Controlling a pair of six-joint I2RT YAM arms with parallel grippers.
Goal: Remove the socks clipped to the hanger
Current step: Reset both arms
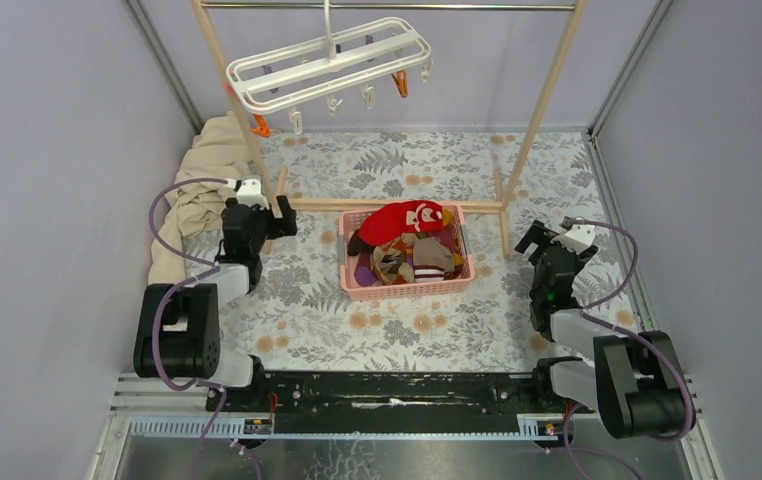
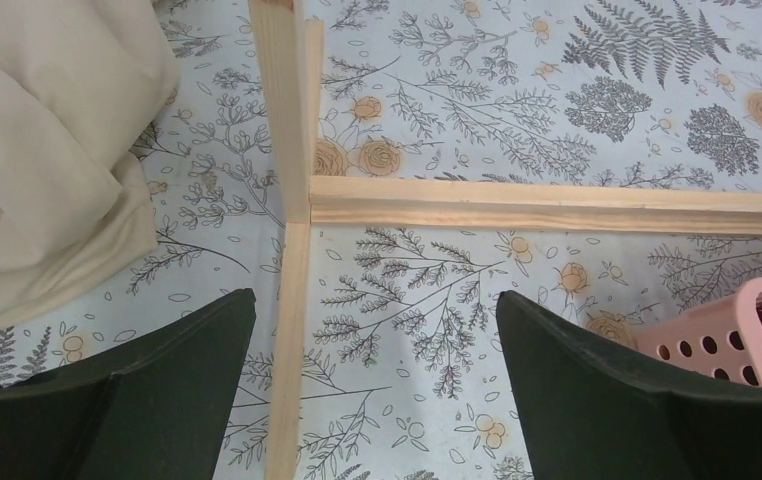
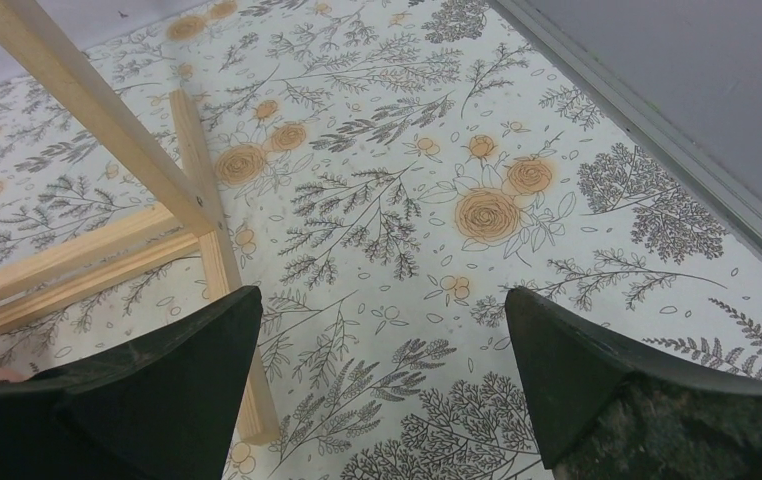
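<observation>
The white hanger (image 1: 332, 60) hangs by its hook from the metal rail at the top of the top view; its pastel and orange clips (image 1: 365, 95) dangle with nothing in them. Several socks (image 1: 404, 240), a red one on top, lie in the pink basket (image 1: 412, 289) on the floral table. My left gripper (image 1: 279, 222) is open and empty, low by the wooden rack's left foot; in the left wrist view it (image 2: 375, 330) hovers over the floor bars. My right gripper (image 1: 539, 240) is open and empty right of the rack's right post; the right wrist view shows it (image 3: 382, 320) above the tablecloth.
The wooden rack's posts (image 1: 547, 95) and floor crossbar (image 1: 397, 205) stand behind the basket. Beige cloth (image 1: 202, 175) is heaped against the left wall, also in the left wrist view (image 2: 47, 140). A basket corner (image 2: 732, 330) shows at that view's right edge. Grey walls enclose the table.
</observation>
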